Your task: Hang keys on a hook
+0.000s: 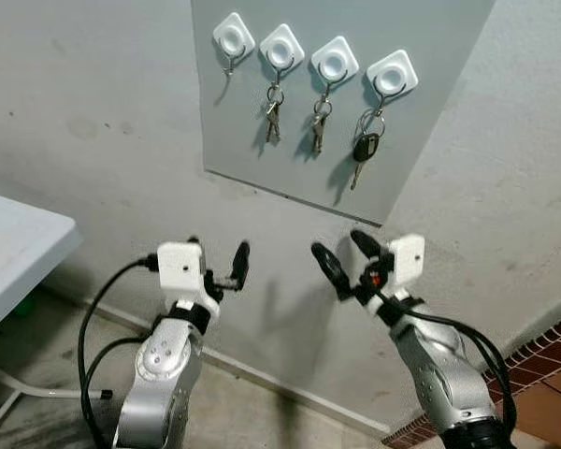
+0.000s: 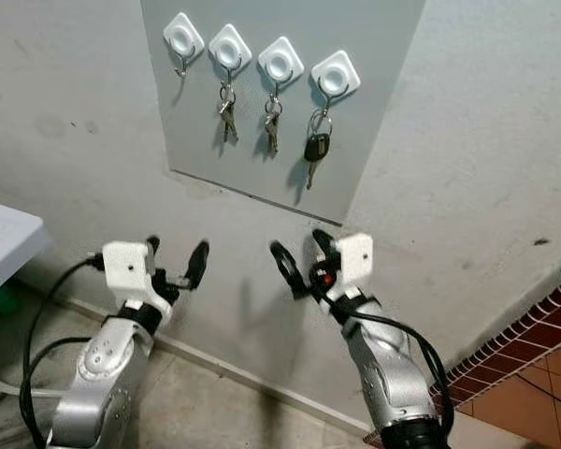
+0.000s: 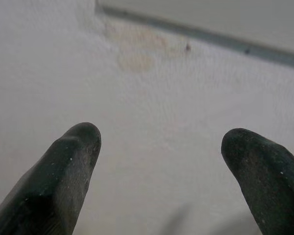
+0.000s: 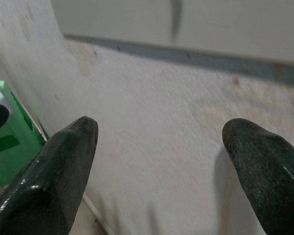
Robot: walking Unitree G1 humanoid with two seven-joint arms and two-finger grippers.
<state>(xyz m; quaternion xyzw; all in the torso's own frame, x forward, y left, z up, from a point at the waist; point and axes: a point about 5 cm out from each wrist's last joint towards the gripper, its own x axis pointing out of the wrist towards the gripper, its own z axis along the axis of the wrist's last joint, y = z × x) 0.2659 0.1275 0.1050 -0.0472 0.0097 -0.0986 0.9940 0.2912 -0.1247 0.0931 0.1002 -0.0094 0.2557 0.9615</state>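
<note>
Two open pincers [image 1: 217, 265] [image 1: 343, 254], three keys [image 1: 274, 116] [image 1: 318, 126] [image 1: 365, 150]

The top edge cuts off my view of the grey board [image 1: 430, 112] above its hooks. The white table [image 1: 19, 253] on my left runs out of frame. The small key bunches [image 1: 273, 117] are too tiny to count.

My two silver arms carry white wrist camera blocks, looping black cables and long black fingers on the left gripper [image 1: 218, 260] and right gripper [image 1: 339, 254].
</note>
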